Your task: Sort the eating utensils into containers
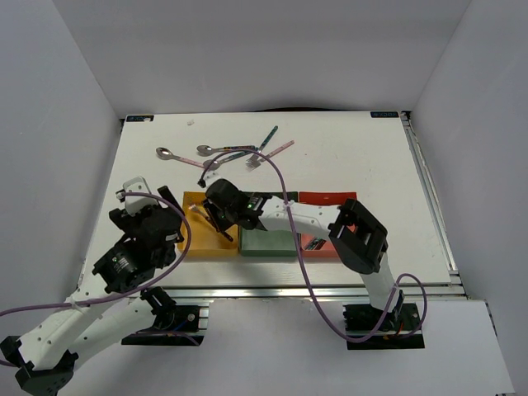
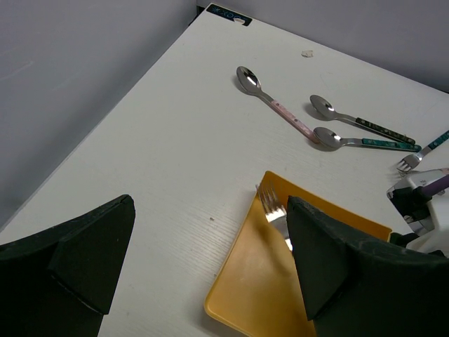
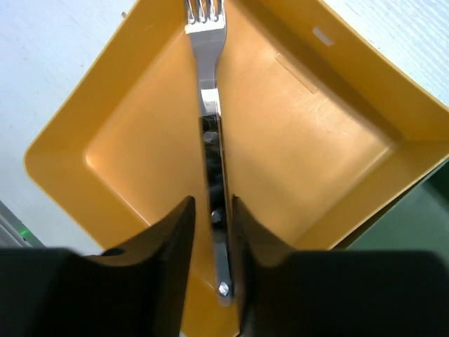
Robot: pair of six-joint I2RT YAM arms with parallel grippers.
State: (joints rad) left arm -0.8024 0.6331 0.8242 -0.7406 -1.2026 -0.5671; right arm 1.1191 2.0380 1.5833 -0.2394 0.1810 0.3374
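A fork (image 3: pixel 205 56) with a dark patterned handle lies lengthwise in the yellow-orange container (image 3: pixel 295 140), its tines near the left wall. My right gripper (image 3: pixel 212 207) straddles the handle, jaws a little apart: the handle rests against the right finger and a gap shows at the left finger (image 3: pixel 175 232). From above, the right gripper (image 1: pixel 216 216) hangs over the yellow container (image 1: pixel 196 246). My left gripper (image 2: pixel 209 210) stands wide open over bare table just left of that container (image 2: pixel 259 281), holding nothing. Several spoons and forks (image 1: pixel 223 153) lie loose at the far middle of the table.
The dark green container (image 1: pixel 268 242) and red container (image 1: pixel 326 198) sit in a row right of the yellow one. A pink-handled spoon (image 2: pixel 273 105) and two teal-handled spoons (image 2: pixel 330 110) lie beyond the left gripper. White walls close in the table.
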